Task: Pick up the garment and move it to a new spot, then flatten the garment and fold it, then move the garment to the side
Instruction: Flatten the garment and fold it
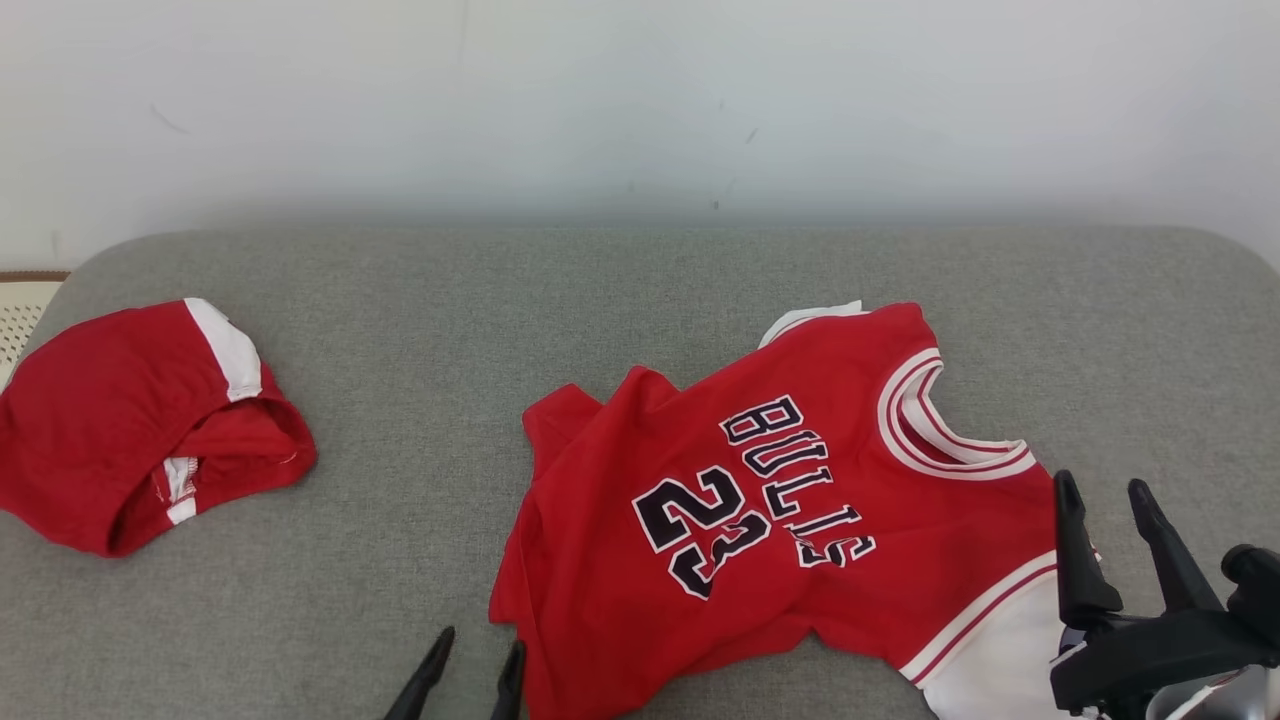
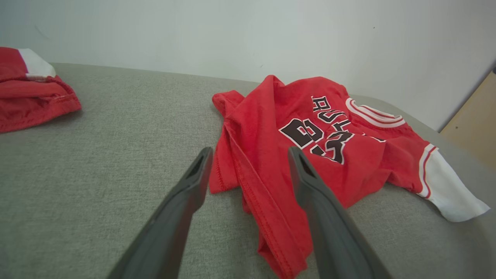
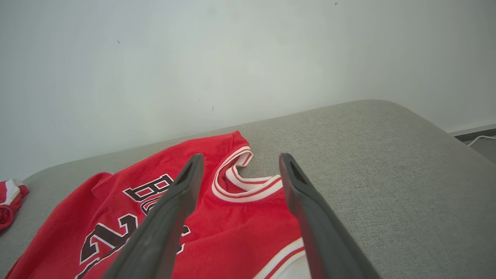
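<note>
**Head view.** A red jersey with a white-trimmed collar and dark lettering uppermost lies rumpled on the grey padded surface, toward 4 o'clock from the view's centre. Its collar points to 2 o'clock and its hem to 7 o'clock. A second red garment sits bunched at 9 o'clock, well apart from the jersey. The left gripper enters at 6 o'clock, its fingers spread wide and empty, just beside the jersey's hem corner. The right gripper stands at 4 o'clock over the jersey's white sleeve, its fingers likewise wide apart with nothing between them. It is held clear above the cloth. A pale wall bounds the surface at 12 o'clock.
</note>
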You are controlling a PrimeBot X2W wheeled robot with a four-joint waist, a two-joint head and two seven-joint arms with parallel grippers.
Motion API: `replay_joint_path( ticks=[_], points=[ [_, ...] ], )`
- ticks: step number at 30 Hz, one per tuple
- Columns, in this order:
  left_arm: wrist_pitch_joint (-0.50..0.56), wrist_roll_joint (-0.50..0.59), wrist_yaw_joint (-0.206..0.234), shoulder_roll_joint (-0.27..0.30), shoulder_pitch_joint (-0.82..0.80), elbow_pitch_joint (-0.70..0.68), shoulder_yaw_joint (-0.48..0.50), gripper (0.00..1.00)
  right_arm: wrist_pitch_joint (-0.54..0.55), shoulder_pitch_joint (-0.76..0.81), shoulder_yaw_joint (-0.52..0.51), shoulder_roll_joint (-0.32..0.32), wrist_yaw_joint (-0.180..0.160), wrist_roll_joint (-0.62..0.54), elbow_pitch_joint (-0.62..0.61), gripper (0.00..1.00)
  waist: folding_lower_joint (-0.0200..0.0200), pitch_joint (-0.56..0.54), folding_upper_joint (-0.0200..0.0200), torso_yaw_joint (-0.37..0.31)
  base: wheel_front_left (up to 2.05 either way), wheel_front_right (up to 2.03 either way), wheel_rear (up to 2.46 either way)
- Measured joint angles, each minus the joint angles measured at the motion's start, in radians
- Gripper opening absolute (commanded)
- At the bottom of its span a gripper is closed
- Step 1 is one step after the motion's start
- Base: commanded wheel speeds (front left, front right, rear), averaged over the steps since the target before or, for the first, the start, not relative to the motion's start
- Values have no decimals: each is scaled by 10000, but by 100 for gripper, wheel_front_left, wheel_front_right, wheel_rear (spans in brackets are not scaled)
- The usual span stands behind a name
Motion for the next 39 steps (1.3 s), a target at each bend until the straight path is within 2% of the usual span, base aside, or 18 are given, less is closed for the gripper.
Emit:
replay_joint_path(
  ticks=[4, 9, 18, 24, 35, 36, 37, 38, 39],
  points=[
    [2, -82, 35, -4, -27, 510, -412, 100, -500, -119, 495, -84, -2, 86, -46, 100, 0, -15, 0, -52, 0, 0, 0],
    [2, -113, 98, -4, -251, 880, -635, 100, -1522, -305, 1572, -573, 0, 278, -36, 100, 0, 6, 0, -162, 0, 0, 0],
    [0, -184, 159, -4, -429, 1154, -784, 100, -2968, -617, 2615, -976, 0, 401, 715, 100, 0, 99, 0, -274, 0, 0, 0],
    [0, -159, 188, -4, -660, 1578, -899, 100, -3279, -702, 3114, -892, 0, 52, 1567, 100, 0, 223, 0, -284, 0, 0, 0],
    [0, 169, 330, -4, -934, 2263, -1032, 100, -3342, -1005, 3191, -736, 0, -111, 1801, 100, 0, 426, 0, -362, 0, 0, 0],
    [0, 178, 313, -4, -994, 2376, -1060, 57, -3342, -1013, 3191, -729, 0, -113, 1795, 100, 0, 446, 0, -362, 0, 0, 0],
    [0, 190, 257, -4, -1043, 2499, -1095, 34, -3344, -1026, 3187, -713, 0, -121, 1779, 100, 0, 465, 1, -364, 0, 0, 0],
    [0, 192, 244, -4, -1070, 2589, -1116, 1, -3344, -1043, 3195, -696, 0, -132, 1768, 100, 0, 483, 0, -368, 0, 0, 0],
    [2, 196, 240, -4, -1112, 2679, -1127, 0, -3344, -1062, 3210, -675, 0, -157, 1753, 100, 0, 502, 0, -374, 0, 0, 0]
  ],
)
